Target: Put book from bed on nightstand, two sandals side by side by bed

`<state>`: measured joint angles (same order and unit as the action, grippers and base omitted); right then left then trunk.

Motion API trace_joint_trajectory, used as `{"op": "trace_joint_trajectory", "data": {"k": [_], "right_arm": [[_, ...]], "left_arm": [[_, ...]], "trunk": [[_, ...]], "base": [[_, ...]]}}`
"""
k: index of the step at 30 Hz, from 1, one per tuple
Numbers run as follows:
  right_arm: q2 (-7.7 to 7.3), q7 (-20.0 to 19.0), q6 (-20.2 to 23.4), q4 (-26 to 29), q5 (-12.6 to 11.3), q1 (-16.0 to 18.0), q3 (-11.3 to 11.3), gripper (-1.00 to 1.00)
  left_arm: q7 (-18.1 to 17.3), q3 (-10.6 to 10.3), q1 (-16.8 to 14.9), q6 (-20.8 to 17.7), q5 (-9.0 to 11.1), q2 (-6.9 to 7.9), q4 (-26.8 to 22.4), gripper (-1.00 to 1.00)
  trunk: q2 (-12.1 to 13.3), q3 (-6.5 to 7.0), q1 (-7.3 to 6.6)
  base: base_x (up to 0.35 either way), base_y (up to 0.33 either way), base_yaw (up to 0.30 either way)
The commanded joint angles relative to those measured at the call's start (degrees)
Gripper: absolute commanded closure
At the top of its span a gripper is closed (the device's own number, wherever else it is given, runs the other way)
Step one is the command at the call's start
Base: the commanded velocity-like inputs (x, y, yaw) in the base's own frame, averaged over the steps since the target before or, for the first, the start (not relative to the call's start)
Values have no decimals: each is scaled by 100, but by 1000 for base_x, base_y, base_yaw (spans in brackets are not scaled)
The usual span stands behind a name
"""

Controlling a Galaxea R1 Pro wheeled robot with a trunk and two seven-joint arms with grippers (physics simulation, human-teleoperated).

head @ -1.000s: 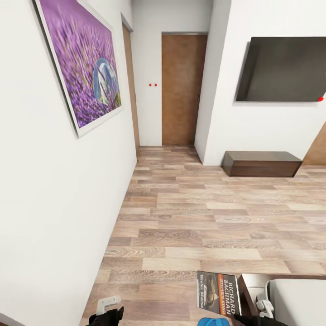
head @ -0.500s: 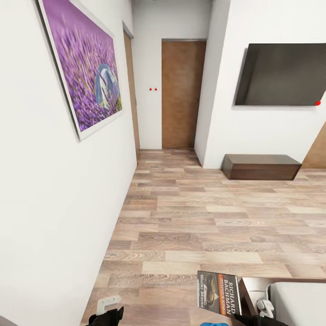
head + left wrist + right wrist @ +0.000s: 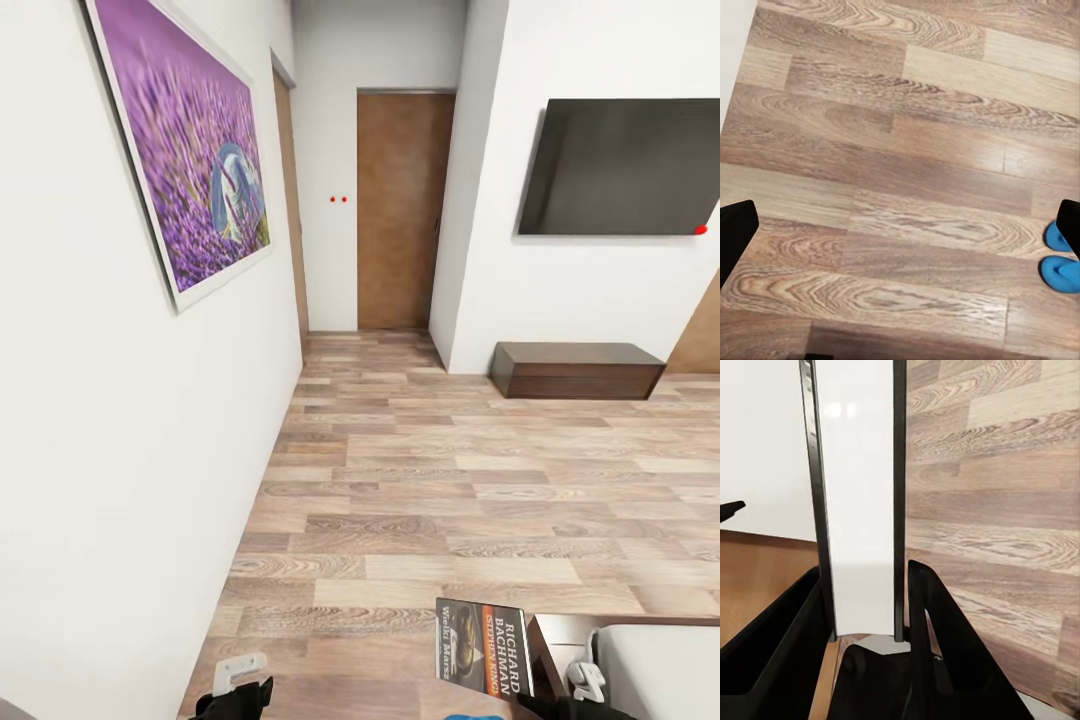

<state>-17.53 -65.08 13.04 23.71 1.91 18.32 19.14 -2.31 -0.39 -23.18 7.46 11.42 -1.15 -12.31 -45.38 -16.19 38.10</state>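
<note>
Book [image 3: 484, 646] as before in right pincer [image 3: 866, 607], unmoved.

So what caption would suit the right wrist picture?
Right gripper clamps the book edge-on above the wood-plank floor.

Low at the near edge, the right gripper [image 3: 866, 607] clamps its two black fingers [image 3: 937, 637] on the upright book [image 3: 859, 502], while the left gripper [image 3: 900, 232] hangs spread wide, pointing down at the floor.

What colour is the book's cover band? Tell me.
Orange, a band across the dark cover of the book, beside white lettering. The head view shows it best.
</note>
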Motion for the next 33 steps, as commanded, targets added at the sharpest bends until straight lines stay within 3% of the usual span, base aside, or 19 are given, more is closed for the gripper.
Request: {"op": "trace_joint_trajectory", "data": {"k": [1, 33], "right_arm": [[4, -31, 59, 3, 19, 5, 38, 100], [13, -31, 59, 3, 28, 5, 35, 100]], "left_arm": [[-24, -5, -5, 18, 56, 0, 8, -100], [-24, -5, -5, 11, 62, 0, 9, -100]], "trunk": [[-6, -2, 1], [-6, 276, 1]], "base": [[0, 0, 0], [0, 0, 0]]}}
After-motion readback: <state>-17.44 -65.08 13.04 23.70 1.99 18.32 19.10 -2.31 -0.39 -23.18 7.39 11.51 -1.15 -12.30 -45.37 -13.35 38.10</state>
